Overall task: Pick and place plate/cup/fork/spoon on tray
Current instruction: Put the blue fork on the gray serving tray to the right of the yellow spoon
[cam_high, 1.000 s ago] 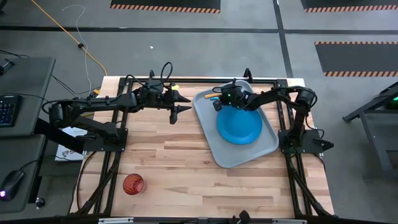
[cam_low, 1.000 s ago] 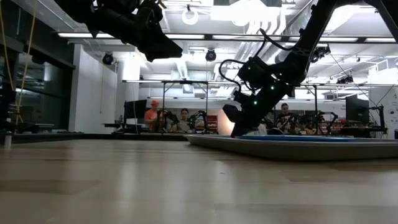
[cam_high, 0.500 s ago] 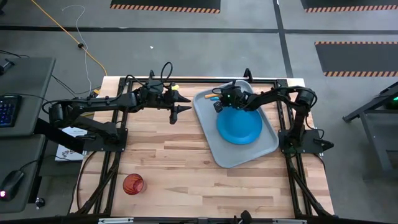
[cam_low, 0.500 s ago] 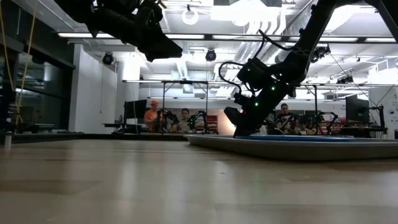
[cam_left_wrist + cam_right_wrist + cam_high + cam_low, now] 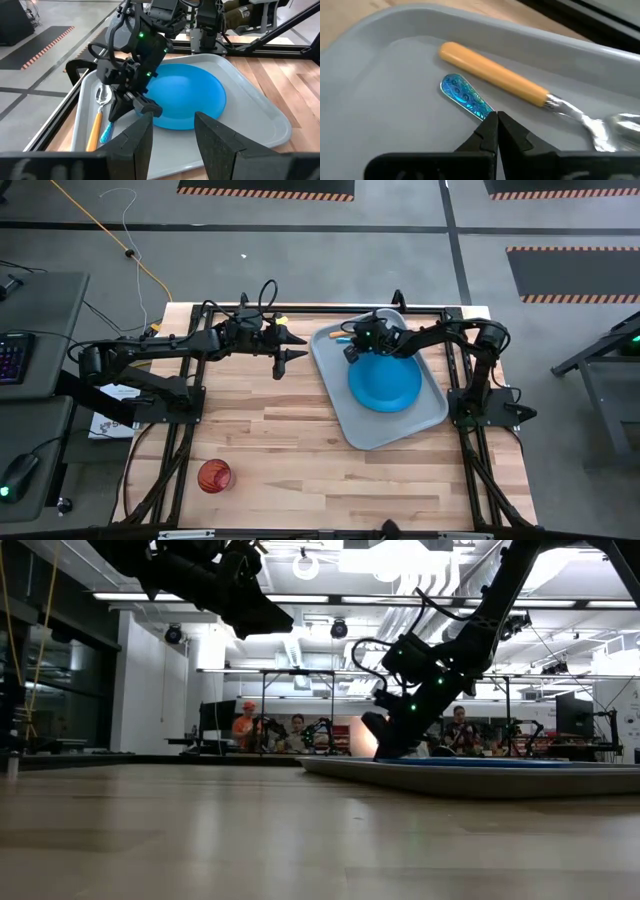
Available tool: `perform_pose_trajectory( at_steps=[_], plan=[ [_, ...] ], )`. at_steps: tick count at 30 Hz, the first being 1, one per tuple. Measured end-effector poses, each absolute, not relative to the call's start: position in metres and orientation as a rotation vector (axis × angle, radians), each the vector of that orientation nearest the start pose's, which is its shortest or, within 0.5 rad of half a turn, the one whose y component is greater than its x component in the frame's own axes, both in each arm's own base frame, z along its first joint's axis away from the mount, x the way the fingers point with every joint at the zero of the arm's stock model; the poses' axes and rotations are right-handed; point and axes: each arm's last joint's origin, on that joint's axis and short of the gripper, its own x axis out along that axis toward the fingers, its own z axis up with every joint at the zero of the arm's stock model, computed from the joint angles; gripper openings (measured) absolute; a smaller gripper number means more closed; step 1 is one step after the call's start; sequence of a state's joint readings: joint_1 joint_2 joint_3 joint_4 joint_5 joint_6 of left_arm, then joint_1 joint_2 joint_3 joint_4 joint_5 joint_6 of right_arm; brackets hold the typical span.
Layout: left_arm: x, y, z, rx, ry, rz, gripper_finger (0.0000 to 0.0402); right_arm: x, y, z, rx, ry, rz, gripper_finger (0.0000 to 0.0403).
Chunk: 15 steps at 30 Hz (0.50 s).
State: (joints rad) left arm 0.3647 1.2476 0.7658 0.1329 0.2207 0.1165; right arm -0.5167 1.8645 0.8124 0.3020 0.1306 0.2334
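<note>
Fork (image 5: 465,96) tines — hidden behind right claw (image 5: 496,131)

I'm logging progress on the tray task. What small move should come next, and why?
Probably the right gripper should open and lift off the fork: the fork already lies on the tray beside the spoon, the plate is there too, and only the cup remains on the table.

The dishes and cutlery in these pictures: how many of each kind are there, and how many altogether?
Plate: 1, on the tray
Cup: 1, on the bare table, off the tray
Spoon: 1, on the tray
Fork: 1, on the tray beside the spoon
Tray: 1
Total: 5
</note>
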Motion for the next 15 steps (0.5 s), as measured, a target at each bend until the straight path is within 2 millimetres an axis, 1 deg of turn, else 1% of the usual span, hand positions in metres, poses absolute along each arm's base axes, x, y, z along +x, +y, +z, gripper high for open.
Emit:
perform_pose_trajectory(
  at_steps=[8,15],
  plan=[
    [0.2557,0.0908,0.2607,0.015,0.342,0.123,0.0133,0.2963,-0.1687,0.1075,0.326,0.692,-0.588,0.0000],
    [0.2557,0.0908,0.2607,0.015,0.342,0.123,0.0133,0.2970,-0.1681,0.1079,0.270,0.704,-0.523,0.0000]
  ],
)
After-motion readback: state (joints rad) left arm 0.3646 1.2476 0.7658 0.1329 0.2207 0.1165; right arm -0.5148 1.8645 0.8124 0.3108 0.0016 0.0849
